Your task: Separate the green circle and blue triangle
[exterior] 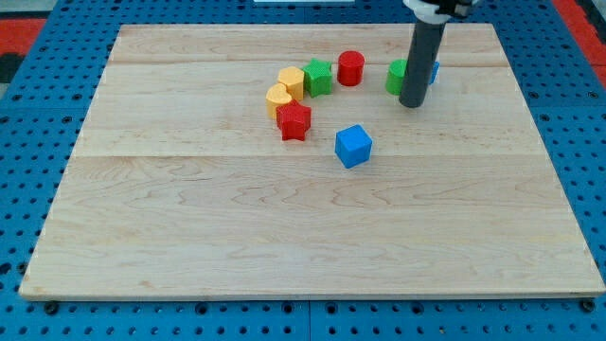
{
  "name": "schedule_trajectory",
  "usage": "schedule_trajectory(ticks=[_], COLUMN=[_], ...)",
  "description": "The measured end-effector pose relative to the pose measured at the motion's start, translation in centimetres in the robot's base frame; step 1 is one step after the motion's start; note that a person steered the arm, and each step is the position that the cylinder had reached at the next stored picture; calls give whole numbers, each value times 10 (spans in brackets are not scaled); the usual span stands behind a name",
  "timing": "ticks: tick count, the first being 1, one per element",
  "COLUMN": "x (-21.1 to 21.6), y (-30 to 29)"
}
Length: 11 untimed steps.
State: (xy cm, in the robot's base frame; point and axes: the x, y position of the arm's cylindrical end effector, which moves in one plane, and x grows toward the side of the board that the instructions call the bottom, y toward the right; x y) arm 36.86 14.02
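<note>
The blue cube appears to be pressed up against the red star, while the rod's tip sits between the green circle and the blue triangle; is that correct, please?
Not quite. The camera view shows the blue cube standing apart from the red star, with bare board between them. The rest holds: my tip sits between the green circle and the blue triangle, both partly hidden by the rod.

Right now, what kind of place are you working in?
Most likely a lab tabletop rig for block pushing. A pale wooden board lies on a blue perforated base, small coloured blocks such as the blue cube sit on it, and my tip rests beside the green circle.
</note>
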Motion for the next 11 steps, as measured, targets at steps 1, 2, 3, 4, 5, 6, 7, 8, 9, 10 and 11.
schedule_trajectory(ticks=[1, 2, 3, 4, 5, 6, 7, 8, 9, 10, 11], x=[12, 4, -18, -52, -82, -101, -102, -102, -101, -92, -78], y=[15, 40, 53, 61, 71, 70, 61, 49, 35, 19, 8])
